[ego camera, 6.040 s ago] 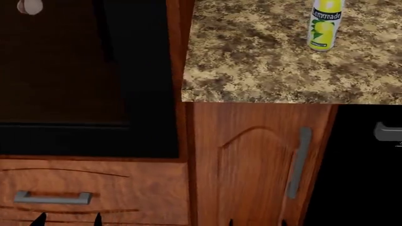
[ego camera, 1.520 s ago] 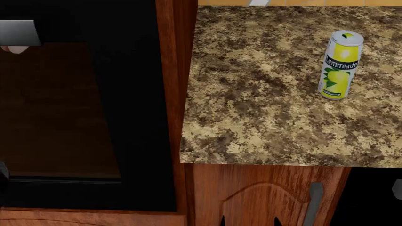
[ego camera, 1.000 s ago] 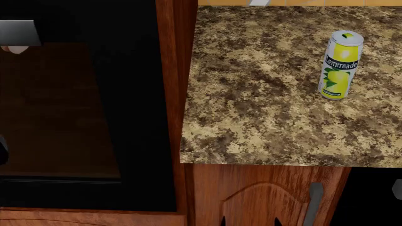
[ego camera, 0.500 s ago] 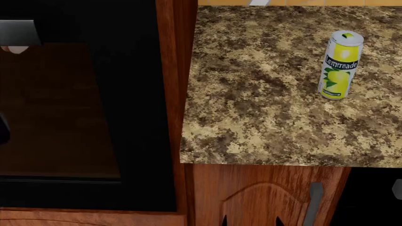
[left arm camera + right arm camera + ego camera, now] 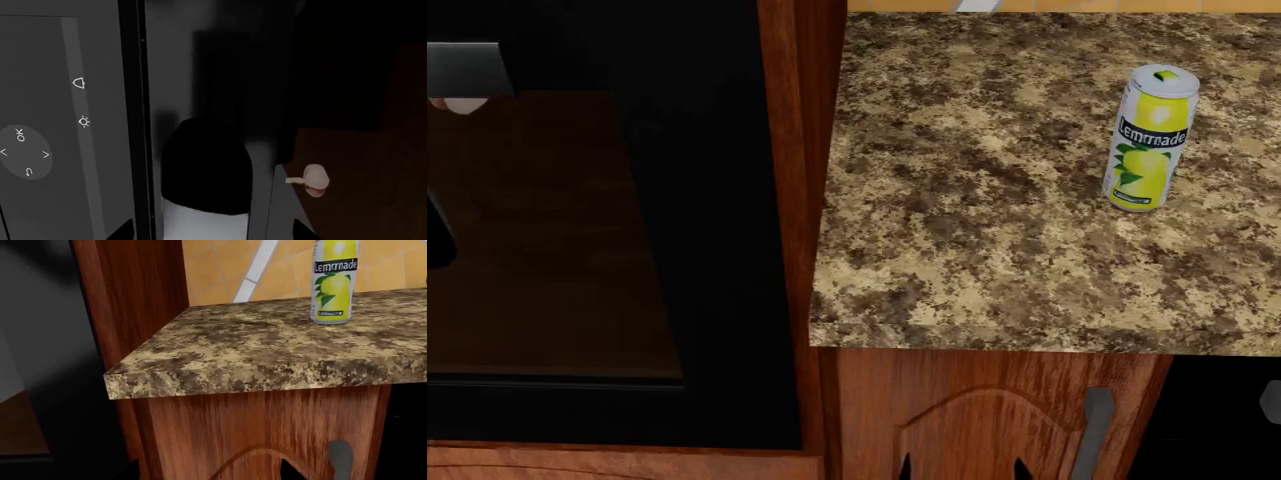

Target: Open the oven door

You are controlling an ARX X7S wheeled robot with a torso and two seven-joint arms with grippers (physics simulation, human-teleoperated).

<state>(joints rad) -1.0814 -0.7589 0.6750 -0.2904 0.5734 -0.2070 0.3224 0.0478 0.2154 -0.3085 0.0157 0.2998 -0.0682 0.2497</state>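
The oven door (image 5: 714,200) fills the left of the head view: a black frame round brown-tinted glass (image 5: 547,230), with the end of its grey bar handle (image 5: 467,68) at the top left. A dark part of my left arm (image 5: 438,235) shows at the left edge, in front of the glass. In the left wrist view my left gripper (image 5: 212,236) is open, its tips on either side of the grey handle bar (image 5: 207,225), touching nothing. The tinted glass (image 5: 360,200) lies beside it. My right gripper (image 5: 210,476) is open and empty, low before the wooden cabinet.
A yellow lemonade can (image 5: 1152,138) stands on the granite countertop (image 5: 988,240) to the right of the oven. Below are a reddish cabinet door (image 5: 961,420) with a slim grey handle (image 5: 1092,430) and a black appliance front (image 5: 1228,420). A grey control panel (image 5: 40,150) adjoins the oven door.
The dark part of my left arm has climbed up the left edge of the head view, in front of the oven glass. Can, door and right gripper tips have not moved.
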